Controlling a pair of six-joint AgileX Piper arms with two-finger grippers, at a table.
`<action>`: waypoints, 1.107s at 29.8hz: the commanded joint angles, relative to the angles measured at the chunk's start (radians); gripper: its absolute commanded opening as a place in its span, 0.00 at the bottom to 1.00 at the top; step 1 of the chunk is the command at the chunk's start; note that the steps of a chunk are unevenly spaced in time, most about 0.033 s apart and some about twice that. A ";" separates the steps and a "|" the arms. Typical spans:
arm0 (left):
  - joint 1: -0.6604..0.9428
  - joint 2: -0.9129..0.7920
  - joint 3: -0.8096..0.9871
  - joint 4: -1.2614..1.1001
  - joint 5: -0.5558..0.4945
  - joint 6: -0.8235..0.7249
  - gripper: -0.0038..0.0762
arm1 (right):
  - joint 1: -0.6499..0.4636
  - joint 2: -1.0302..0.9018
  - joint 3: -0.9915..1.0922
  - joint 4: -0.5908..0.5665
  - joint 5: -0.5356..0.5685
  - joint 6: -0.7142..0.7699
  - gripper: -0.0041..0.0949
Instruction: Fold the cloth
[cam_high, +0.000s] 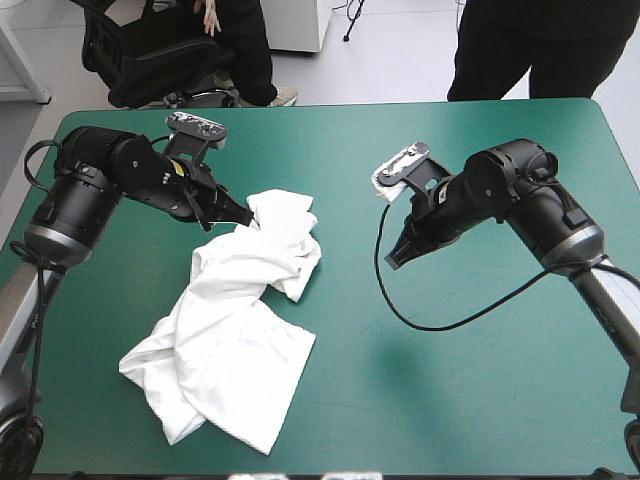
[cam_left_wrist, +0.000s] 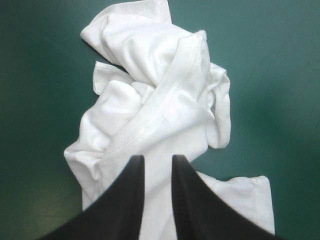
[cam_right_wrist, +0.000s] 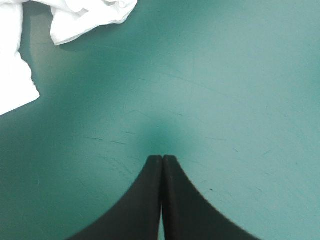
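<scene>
Nearest to me, on the left half of the counter (cam_high: 480, 400), lies the T-shirt (cam_high: 235, 350). Its broad lower part is spread loosely on the teal-green cover (cam_high: 520, 180), close to the near edge, with many creases. From there it narrows and runs away from me into a crumpled, twisted bunch near the middle of the counter.

The left jaws hang well above this far bunch. In the left wrist view their black fingers (cam_left_wrist: 120, 205) stand almost together, with only a narrow slit, and white cloth shows through that slit. A stitched hem (cam_left_wrist: 160, 107) runs ahead of them over the heap. They are part open above the T-shirt and hold nothing.

The right jaws are on the other side, well apart from the T-shirt, over bare cover — pressed together in one point, with nothing between them. In the right wrist view I see only an edge of the white cloth far ahead and to one side. These jaws do not touch the cover but hang well above it.
</scene>
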 joint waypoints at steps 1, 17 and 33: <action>-0.001 -0.036 -0.030 0.001 -0.033 -0.009 0.22 | 0.001 -0.032 -0.025 0.009 -0.026 -0.008 0.02; -0.001 -0.036 -0.030 -0.001 -0.031 -0.009 0.22 | -0.122 -0.030 -0.118 -0.018 0.006 0.063 0.02; -0.001 -0.036 -0.030 -0.001 -0.029 -0.009 0.22 | -0.760 -0.030 -0.167 0.054 0.035 0.033 0.02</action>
